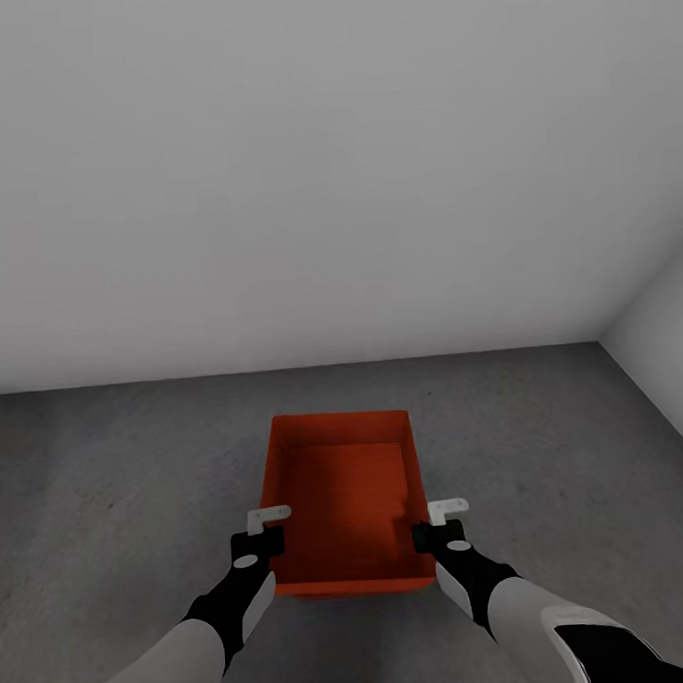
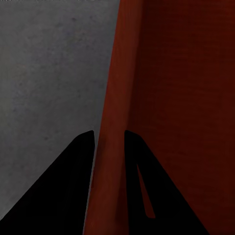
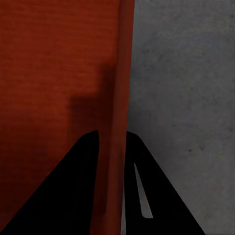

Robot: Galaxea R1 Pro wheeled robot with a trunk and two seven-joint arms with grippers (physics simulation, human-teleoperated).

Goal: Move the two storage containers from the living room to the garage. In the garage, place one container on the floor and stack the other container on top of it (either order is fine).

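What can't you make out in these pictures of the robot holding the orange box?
- Whether the container rests on the floor or hangs above it: the head view looks down from above and the underside is hidden.
- Whether a second box sits underneath: this one would cover it.
- Left claw and right claw each straddle a side wall; the wall hides pad contact, so grip firmness is unclear.

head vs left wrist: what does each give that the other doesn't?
Head: the whole open-topped storage container, both arms, the right claw on its right wall, and the white walls meeting at a corner.
Left wrist: close-up of the left claw with one finger outside and one inside the container's left wall.
Both: the orange-red container, the left claw on its wall, the dark grey floor.
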